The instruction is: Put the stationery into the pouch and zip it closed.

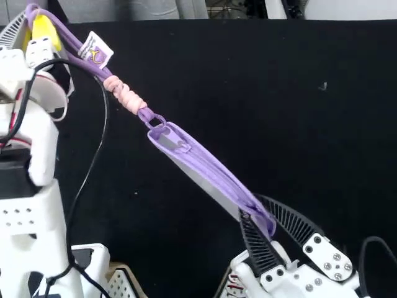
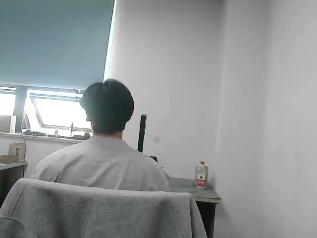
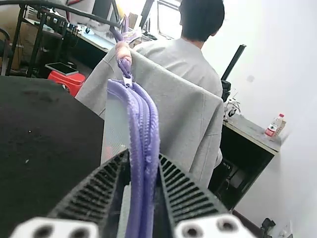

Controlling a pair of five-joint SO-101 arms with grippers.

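The purple-edged pouch hangs stretched in the air, slanting across the black table. My right gripper is shut on its lower end; in the right wrist view the black ribbed fingers clamp the zipper seam of the pouch. The zipper slider sits at the upper end. From it runs a pink braided piece, then a purple strap with a white tag. At the back left, my left gripper, with yellow fingers, is shut on the strap's far end.
The left arm's white body and a black cable stand along the left side. The arms' bases take up the front edge. The table's right half lies bare. A chair draped in grey cloth stands beyond the table.
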